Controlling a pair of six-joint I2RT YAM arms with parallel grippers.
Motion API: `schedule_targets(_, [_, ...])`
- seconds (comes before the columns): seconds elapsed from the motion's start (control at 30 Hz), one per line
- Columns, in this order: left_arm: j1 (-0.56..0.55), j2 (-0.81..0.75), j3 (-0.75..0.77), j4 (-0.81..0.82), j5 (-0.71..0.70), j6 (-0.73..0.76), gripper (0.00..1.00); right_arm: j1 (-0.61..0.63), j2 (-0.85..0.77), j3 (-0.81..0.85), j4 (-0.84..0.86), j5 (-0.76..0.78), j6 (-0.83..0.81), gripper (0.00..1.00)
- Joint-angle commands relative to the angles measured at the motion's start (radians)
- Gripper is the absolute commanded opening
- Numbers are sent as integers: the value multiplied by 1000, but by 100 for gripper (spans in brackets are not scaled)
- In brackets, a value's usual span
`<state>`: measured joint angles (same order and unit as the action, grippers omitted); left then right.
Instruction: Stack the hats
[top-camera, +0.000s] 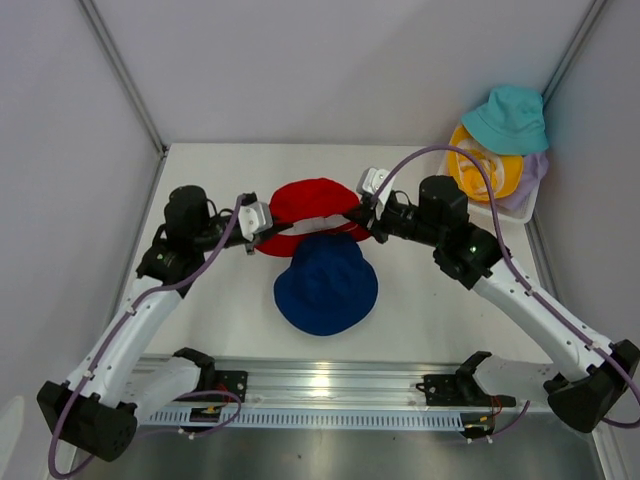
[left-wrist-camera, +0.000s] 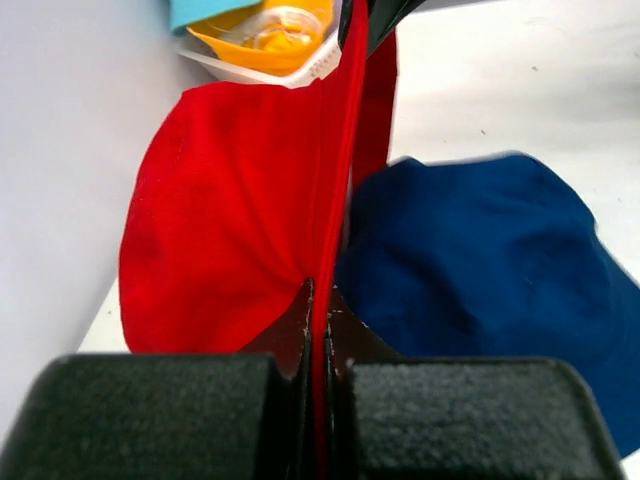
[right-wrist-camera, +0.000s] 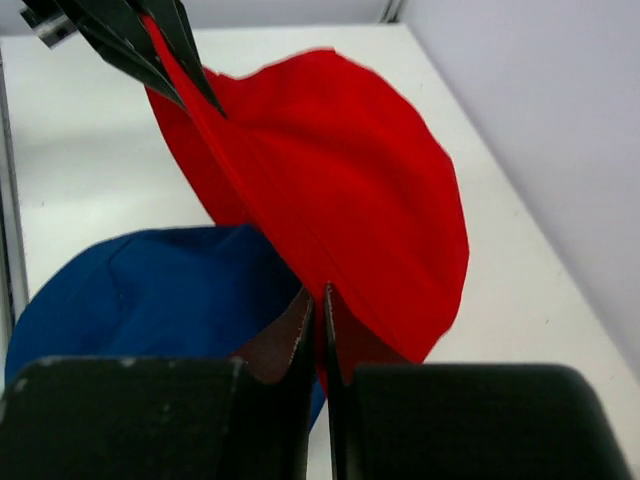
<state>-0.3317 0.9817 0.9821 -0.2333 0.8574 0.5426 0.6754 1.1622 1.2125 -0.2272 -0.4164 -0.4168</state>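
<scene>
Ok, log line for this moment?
left gripper: shut on red hat | right gripper: same | red hat: taut between them, not yet on navy hat

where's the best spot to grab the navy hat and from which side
Probably pinch the brim of the navy hat at its near edge, coming in low from the arms' side. It lies crown up, brim spread on the table, and the red hat is held right at its far edge, so the near rim is free.
</scene>
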Motion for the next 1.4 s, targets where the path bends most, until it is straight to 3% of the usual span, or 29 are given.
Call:
schedule_targets(0.0, [-7,-72,-74,-9,25,82,1,-4,-78,-53,-8,65,52,9])
schedule_targets(0.07, [-48,-115,-115,11,-16,102,1,1,-107,-93,-8,62,79,16])
schedule_targets(0.1, [-65,-126,-135,29,-33,114,1,1,-114,-103,-11,59,88,24])
schedule_targets(0.37, [-213,-235,-215,34,-121,154,1,3,-214,-195,-18,60,205,47])
schedule_targets(0.5, [-274,-322,-261,77,-169,151,1,-5,-259,-211,-52,100,302,71])
schedule_targets(0.73, [-404,-307,-255,-1,-261,201,1,-120,-331,-186,-196,128,544,86])
schedule_targets(0.83, [-473,-290,-260,-9,-310,214,1,-187,-340,-212,-199,195,691,97])
schedule_targets(0.97, [-538,-276,-267,-34,-385,223,1,-328,-274,-278,-111,124,1018,98])
schedule_targets(1.1, [-619,-296,-305,-40,-500,229,1,-332,-224,-396,41,110,1280,99])
schedule_targets(1.2, [-679,-337,-364,9,-619,212,1,-294,-207,-453,124,143,1360,99])
schedule_targets(1.37, [-753,-388,-437,55,-716,133,4,-244,-190,-412,91,246,1316,99])
